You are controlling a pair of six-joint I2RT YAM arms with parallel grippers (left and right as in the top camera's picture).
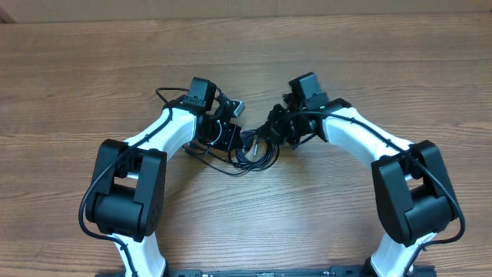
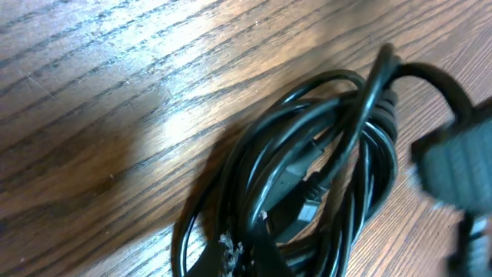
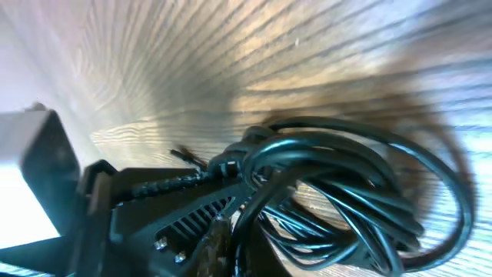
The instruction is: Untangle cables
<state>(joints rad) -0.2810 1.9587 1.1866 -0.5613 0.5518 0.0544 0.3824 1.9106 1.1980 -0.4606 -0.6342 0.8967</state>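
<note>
The cables (image 1: 255,149) are a coiled bundle of thin black cords lying on the wooden table between the two arms. My left gripper (image 1: 228,138) meets the bundle's left side. In the left wrist view its fingertips (image 2: 240,258) are closed on strands at the lower edge of the coil (image 2: 307,177). My right gripper (image 1: 274,131) meets the bundle's upper right side. In the right wrist view its fingertip (image 3: 227,245) pinches a strand where the coil (image 3: 354,192) gathers. A small silver-tipped plug (image 1: 247,141) shows inside the bundle.
The wooden table (image 1: 246,54) stretches all around. One loose black loop (image 1: 219,165) trails from the bundle toward the left arm. The left gripper's body (image 3: 146,208) sits right beside the right gripper's jaws. The right gripper shows blurred in the left wrist view (image 2: 453,165).
</note>
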